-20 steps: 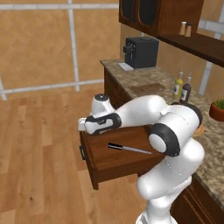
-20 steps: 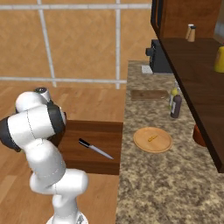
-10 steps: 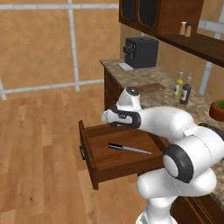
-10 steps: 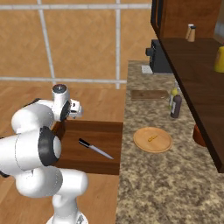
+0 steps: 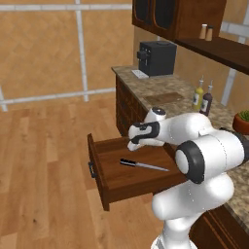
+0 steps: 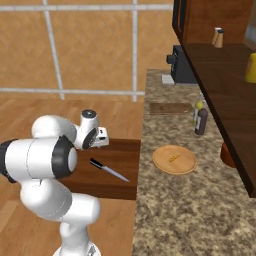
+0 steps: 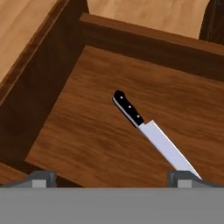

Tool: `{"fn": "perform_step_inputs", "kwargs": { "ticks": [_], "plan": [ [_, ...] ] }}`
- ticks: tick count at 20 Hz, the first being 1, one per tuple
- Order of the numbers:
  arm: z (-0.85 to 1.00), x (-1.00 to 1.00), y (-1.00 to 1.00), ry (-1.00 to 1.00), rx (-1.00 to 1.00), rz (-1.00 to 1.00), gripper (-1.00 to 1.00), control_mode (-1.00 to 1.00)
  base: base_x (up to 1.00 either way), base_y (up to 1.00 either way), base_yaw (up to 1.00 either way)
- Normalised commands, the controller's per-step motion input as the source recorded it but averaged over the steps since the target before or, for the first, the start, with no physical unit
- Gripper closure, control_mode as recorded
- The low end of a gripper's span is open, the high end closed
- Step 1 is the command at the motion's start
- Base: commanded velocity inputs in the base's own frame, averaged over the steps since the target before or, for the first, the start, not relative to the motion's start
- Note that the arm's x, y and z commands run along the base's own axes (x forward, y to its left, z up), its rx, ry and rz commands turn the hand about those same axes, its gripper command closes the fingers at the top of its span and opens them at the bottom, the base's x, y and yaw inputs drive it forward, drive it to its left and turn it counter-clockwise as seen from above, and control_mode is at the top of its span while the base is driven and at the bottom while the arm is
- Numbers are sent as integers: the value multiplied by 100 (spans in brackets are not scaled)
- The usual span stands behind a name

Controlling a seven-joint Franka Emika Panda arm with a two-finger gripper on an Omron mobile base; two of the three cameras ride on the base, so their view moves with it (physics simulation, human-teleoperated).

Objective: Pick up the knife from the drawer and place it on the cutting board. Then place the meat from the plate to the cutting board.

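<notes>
The reddish-brown drawer stands pulled out from under the counter. On its floor lies the knife, black handle toward the drawer's front and silver blade toward the counter. My gripper hangs open a little above the drawer's back part, apart from the knife, with nothing between its fingertips. The dark cutting board lies bare on the counter. Nearer me, the round tan plate holds the small orange-yellow meat.
A black coffee machine stands at the counter's far end. Two bottles stand by the wall beside the board. Dark cabinets and a shelf overhang the counter. Open wooden floor lies left of the drawer.
My hand has swung from the drawer's outer side toward the counter and come down over the drawer's inside. The knife has not moved. The gripper has stayed open.
</notes>
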Motion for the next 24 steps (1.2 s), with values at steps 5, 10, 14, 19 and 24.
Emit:
{"fn": "perform_step_inputs", "kwargs": {
  "ticks": [5, 10, 14, 19, 24],
  "plan": [
    [-27, 14, 6, 5, -16, 0, -100, -100, 0, 0, 0],
    [-52, 11, 0, 2, -13, 0, -100, -100, 0, 0, 0],
    [-46, 25, 1, 3, -3, 0, -100, -100, 0, 0, 0],
    [-50, 32, 1, 5, -6, 0, -100, -100, 0, 0, 0],
    [-38, 39, 6, 4, -3, 0, -100, -100, 0, 0, 0]
  ]
}}
